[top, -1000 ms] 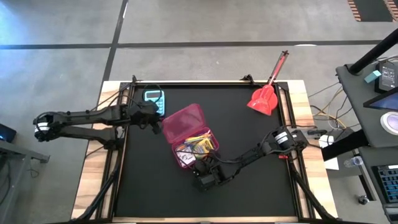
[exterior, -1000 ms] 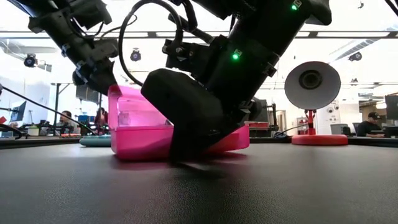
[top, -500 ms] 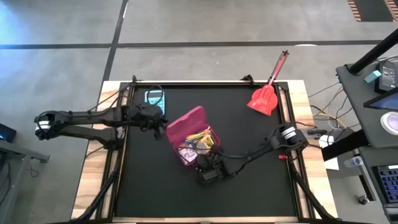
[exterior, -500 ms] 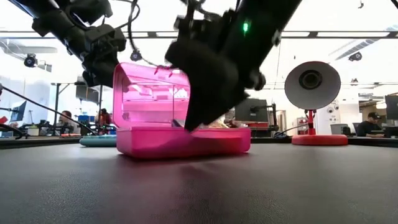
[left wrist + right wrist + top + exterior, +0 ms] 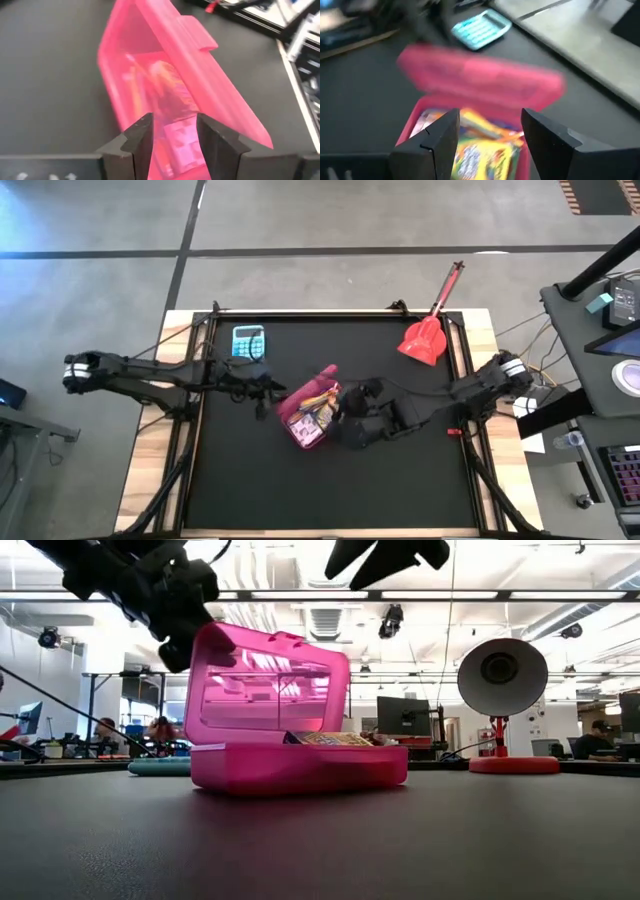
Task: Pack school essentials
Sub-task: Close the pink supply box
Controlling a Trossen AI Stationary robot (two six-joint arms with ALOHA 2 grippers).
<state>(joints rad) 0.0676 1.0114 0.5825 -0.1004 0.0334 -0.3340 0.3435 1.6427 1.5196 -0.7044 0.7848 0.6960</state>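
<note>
We're looking down on the black table [image 5: 400, 470], and the pink pencil case [image 5: 308, 412] sits near its centre w/ its lid [image 5: 268, 680] tipped up, partway between flat-open and shut. From table height we see the lid standing steeply over the base, hinge on the far side. Inside the base: the school essentials [image 5: 318, 406], a jumble of yellow, orange & green. The right wrist view shows what looks like a yellow-green crayon box [image 5: 480, 160] and thin orange pencils [image 5: 492, 131] lying in there, but it's blurry, so we can't sort individual items.

Left gripper [image 5: 266, 392] is just beside the case on the lid side. In its wrist view its fingers [image 5: 140, 142] stand parted w/ the pink case between and beyond them; whether they're touching the lid we can't tell. It isn't clamping anything we can see.

Right gripper [image 5: 348, 412] is on the other side of the case, right by the open base. Its fingers [image 5: 442, 137] are spread apart too, nothing between them, looking down on the contents.

Elsewhere: a teal calculator [image 5: 247, 340] lies near the far-left corner of the table, apart from the case. A red desk lamp rests at the far-right corner, its long arm sticking out past the table edge. People sit in the room behind, far off.
</note>
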